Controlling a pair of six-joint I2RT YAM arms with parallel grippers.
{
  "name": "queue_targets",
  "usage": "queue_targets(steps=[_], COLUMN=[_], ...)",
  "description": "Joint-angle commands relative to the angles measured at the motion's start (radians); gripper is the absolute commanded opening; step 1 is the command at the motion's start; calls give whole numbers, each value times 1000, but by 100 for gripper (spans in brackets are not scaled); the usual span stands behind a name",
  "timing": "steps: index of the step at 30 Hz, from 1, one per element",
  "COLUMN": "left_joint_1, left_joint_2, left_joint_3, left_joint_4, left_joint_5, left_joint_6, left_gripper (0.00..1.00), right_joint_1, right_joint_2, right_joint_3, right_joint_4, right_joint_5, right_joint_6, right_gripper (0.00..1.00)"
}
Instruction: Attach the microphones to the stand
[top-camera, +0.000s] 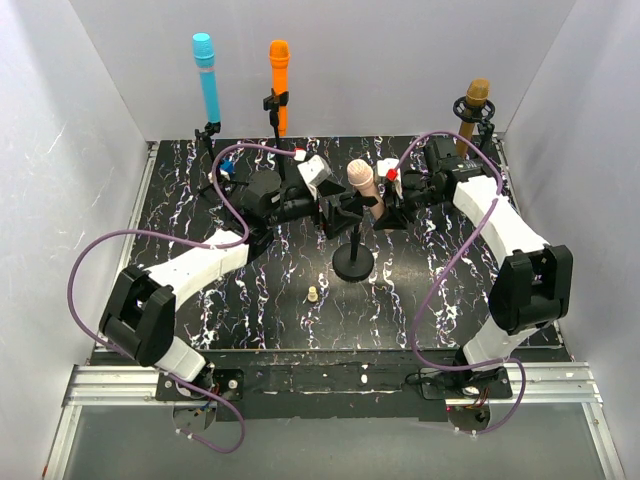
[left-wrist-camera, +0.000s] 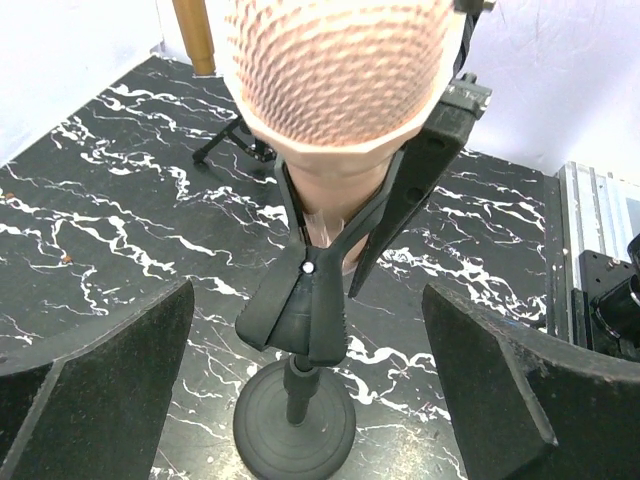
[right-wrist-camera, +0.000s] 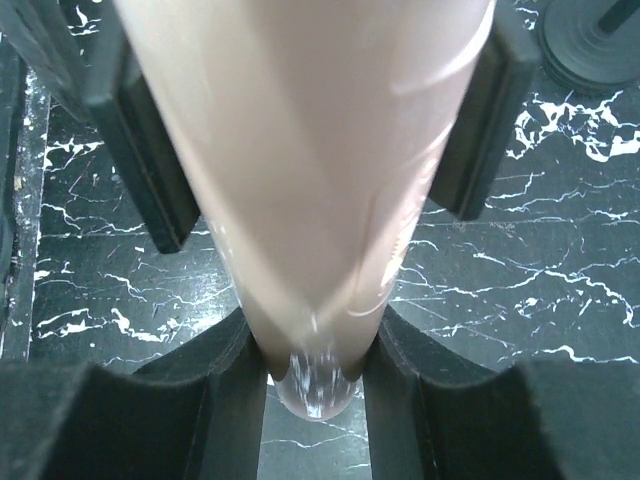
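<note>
The pale pink microphone (top-camera: 360, 180) stands head up in the clip of the round-based black stand (top-camera: 352, 265) at mid table. My right gripper (top-camera: 381, 210) is shut on its lower end; in the right wrist view the pink body (right-wrist-camera: 310, 150) sits between my fingers (right-wrist-camera: 205, 410), with clip prongs on either side. My left gripper (top-camera: 338, 212) is open, its fingers (left-wrist-camera: 90, 390) wide apart on either side of the stand's clip (left-wrist-camera: 300, 310); the mesh head (left-wrist-camera: 335, 60) is above. The light blue (top-camera: 207, 75), orange (top-camera: 279, 75) and golden-brown (top-camera: 476, 105) microphones stand in stands at the back.
A tiny beige peg (top-camera: 312, 294) stands on the marble mat in front of the stand base. White walls enclose the left, back and right. Purple cables loop from both arms. A metal rail (top-camera: 330, 380) runs along the near edge.
</note>
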Motion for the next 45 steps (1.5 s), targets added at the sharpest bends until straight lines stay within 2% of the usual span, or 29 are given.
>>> queue_targets(steps=[1,9,17,23,37,45], left_joint_1=[3,6,12,15,18,20], left_joint_2=[-75,-96,-139,-190,-438,-658], left_joint_3=[8,-2,-20,-55,-244,-379], left_joint_4=[-32,-46,-64,-72,-154,-240], left_joint_5=[-16,-26,-39,-46,-90,-141], left_joint_6=[32,42,53,61,47,13], left_gripper=[98,98,98,98,98,98], right_joint_1=[-4,-24,-35,-47,-70,-70], right_joint_2=[-65,-101,-129,-141,-224,-142], right_joint_3=[-5,-23,-28,-45,-58,119], right_joint_4=[17,42,59,70,7,-122], right_joint_5=[34,52,40,31,-43,-107], right_joint_6=[71,116,162,183,119,-4], right_gripper=[8,25,58,71,77,78])
